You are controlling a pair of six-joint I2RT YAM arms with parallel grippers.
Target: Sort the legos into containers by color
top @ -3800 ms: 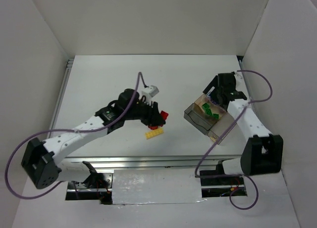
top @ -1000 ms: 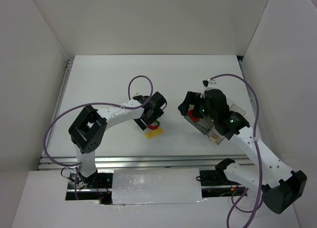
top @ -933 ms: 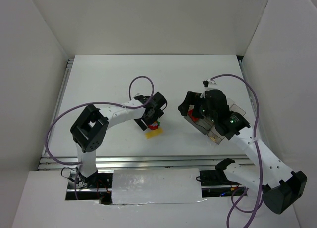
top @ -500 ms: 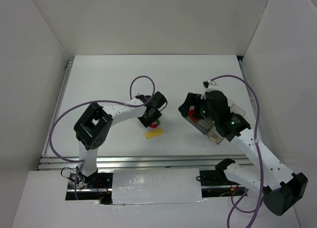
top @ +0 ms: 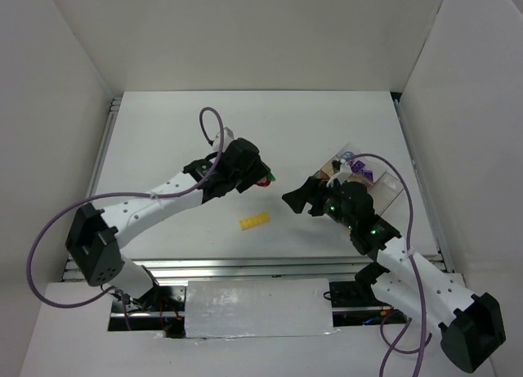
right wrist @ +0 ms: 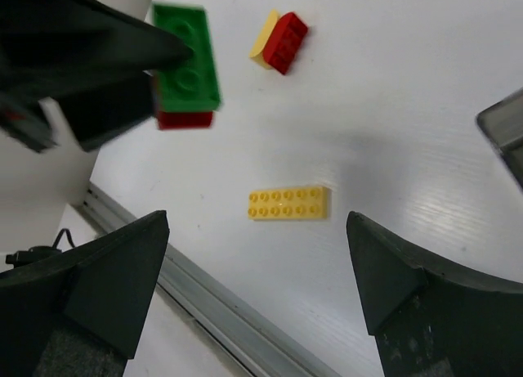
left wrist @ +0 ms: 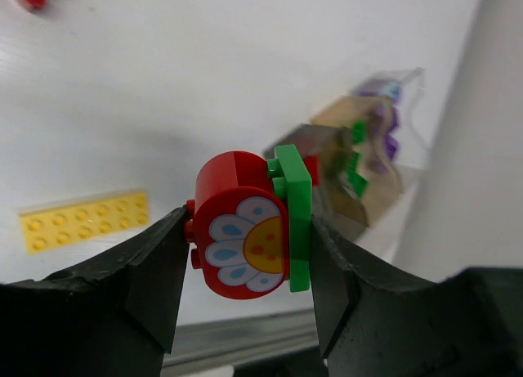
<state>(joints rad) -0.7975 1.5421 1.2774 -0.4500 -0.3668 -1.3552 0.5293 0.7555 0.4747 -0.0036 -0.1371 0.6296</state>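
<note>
My left gripper (top: 257, 176) is shut on a red round-backed brick with a flower face and a green plate stuck to it (left wrist: 245, 230), held above the table; it also shows in the right wrist view (right wrist: 186, 62). A flat yellow studded plate (top: 254, 222) lies on the table below, also seen from the right wrist (right wrist: 288, 203). My right gripper (top: 296, 199) is open and empty, hovering above the yellow plate's right side. The smoky organizer box (top: 384, 185) sits behind the right arm, with purple pieces (top: 359, 160) and green ones (left wrist: 356, 160) inside.
A red brick joined to a yellow one (right wrist: 280, 40) lies on the table beyond the held piece. The metal rail (top: 245, 267) runs along the table's near edge. White walls enclose the table on three sides.
My left gripper has lifted the red-and-green piece off the table and swung up and away from the yellow plate. My right arm has left the box and moved toward the middle.
</note>
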